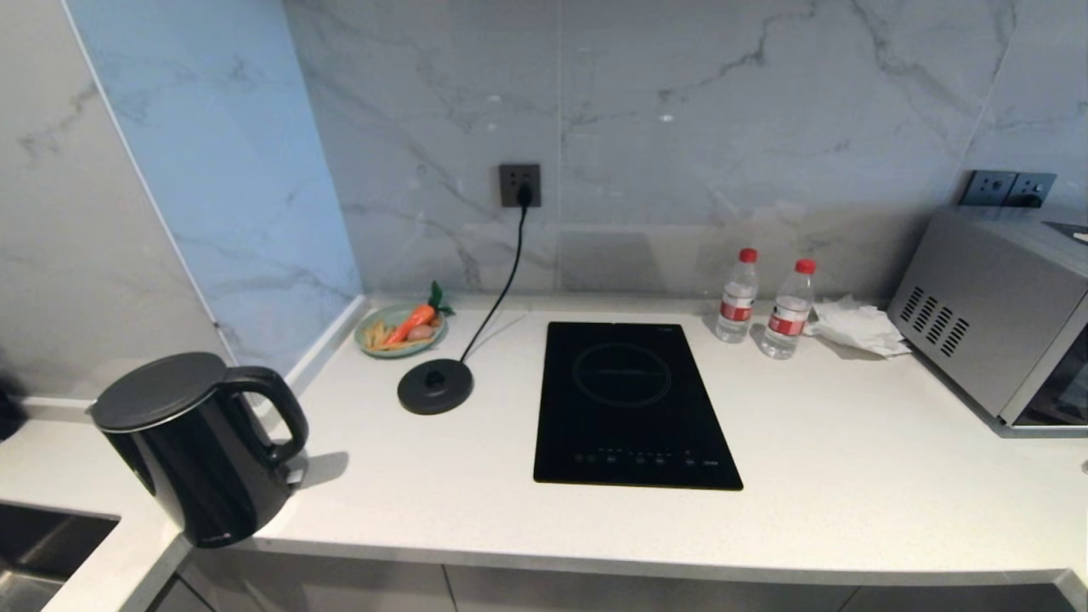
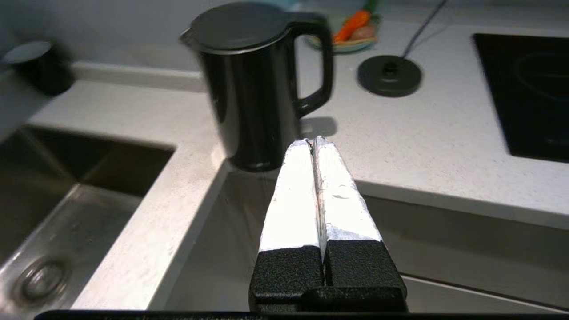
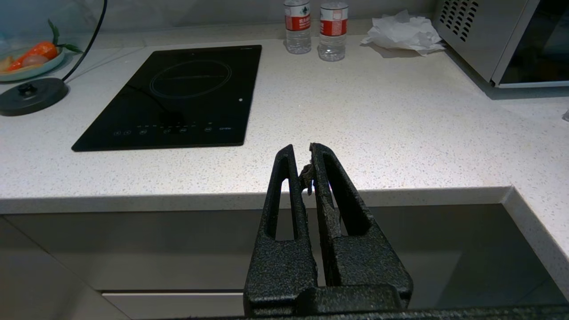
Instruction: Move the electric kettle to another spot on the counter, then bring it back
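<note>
Left wrist view alone shows the left hand (image 2: pixel 314 141) closed, empty, short of the electric kettle (image 2: pixel 253 84).

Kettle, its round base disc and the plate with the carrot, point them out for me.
kettle (image 1: pixel 204 459), head view, on the glossy black body.
base disc (image 1: pixel 435 387), head view, on its flat top.
plate (image 1: pixel 374 347), head view, on the green rim.

No lettering can be read anywhere: the small white logo near the base of the electric kettle (image 1: pixel 210 536), the red labels on the two water bottles (image 1: pixel 738 297) and the hob (image 1: pixel 633 406) control marks are too small to make out.
</note>
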`<state>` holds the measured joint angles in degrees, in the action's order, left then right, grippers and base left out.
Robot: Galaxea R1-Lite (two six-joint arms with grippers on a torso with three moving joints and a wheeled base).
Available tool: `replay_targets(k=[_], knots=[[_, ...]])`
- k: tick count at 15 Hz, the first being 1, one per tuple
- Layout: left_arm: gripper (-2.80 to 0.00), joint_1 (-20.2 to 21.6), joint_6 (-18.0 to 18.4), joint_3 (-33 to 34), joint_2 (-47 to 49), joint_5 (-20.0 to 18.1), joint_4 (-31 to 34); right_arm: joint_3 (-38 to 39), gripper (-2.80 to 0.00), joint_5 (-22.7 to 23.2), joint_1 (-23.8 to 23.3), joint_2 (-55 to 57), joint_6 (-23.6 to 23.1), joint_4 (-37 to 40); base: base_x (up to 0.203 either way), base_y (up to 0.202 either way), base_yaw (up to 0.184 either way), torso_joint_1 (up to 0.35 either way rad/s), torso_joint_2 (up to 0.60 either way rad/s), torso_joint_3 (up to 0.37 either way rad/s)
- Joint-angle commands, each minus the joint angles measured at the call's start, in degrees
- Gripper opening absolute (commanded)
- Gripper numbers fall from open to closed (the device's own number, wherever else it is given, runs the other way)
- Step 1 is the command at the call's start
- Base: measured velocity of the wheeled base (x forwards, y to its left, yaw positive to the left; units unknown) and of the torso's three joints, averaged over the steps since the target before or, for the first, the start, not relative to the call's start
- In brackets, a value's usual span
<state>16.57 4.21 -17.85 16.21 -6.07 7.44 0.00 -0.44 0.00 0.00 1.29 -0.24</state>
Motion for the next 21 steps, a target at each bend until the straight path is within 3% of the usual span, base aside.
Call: replay_targets(k=[1,2,4,7,11,13,15,17,20,21], knots=[[-2.8,-5.3,0.07,3.16,-0.87,-2.42,-4.31,0.0,-2.8,0.0,0.0,0.0,0.02,-0.02,0.0,0.0,0.0,0.0,0.0,0.0],[-2.8,-8.07,0.28,5.41,-0.85,-3.2,-5.94,0.0,-2.8,0.0,0.0,0.0,0.02,-0.02,0.0,0.0,0.0,0.0,0.0,0.0],[-2.8,-9.43,0.23,12.38,-0.85,-3.87,-9.08,0.0,-2.8,0.0,0.0,0.0,0.02,-0.02,0.0,0.0,0.0,0.0,0.0,0.0],[-2.8,-17.25,-0.44,15.66,-3.19,-3.9,-10.36,0.0,-2.8,0.08,0.0,0.0,0.02,-0.02,0.0,0.0,0.0,0.0,0.0,0.0],[-2.8,-16.79,-3.35,15.47,-16.15,-2.99,-5.25,0.0,-2.8,0.0,0.0,0.0,0.02,-0.02,0.0,0.0,0.0,0.0,0.0,0.0],[-2.8,-16.5,-5.77,14.55,-16.37,-0.88,-1.47,0.0,-2.8,0.0,0.0,0.0,0.02,-0.02,0.0,0.0,0.0,0.0,0.0,0.0],[-2.8,-16.45,-0.9,14.1,-16.09,-0.32,-0.71,0.0,-2.8,0.0,0.0,0.0,0.02,-0.02,0.0,0.0,0.0,0.0,0.0,0.0],[-2.8,-16.59,4.33,14.03,-16.0,2.72,4.06,0.0,-2.8,0.0,0.0,0.0,0.02,-0.02,0.0,0.0,0.0,0.0,0.0,0.0],[-2.8,-16.75,-1.39,13.63,-16.12,4.22,5.04,0.0,-2.8,0.0,0.0,0.0,0.02,-0.02,0.0,0.0,0.0,0.0,0.0,0.0],[-2.8,-16.75,-1.39,13.63,-16.12,4.31,5.04,0.0,-2.8,0.0,0.0,0.0,0.02,-0.02,0.0,0.0,0.0,0.0,0.0,0.0]])
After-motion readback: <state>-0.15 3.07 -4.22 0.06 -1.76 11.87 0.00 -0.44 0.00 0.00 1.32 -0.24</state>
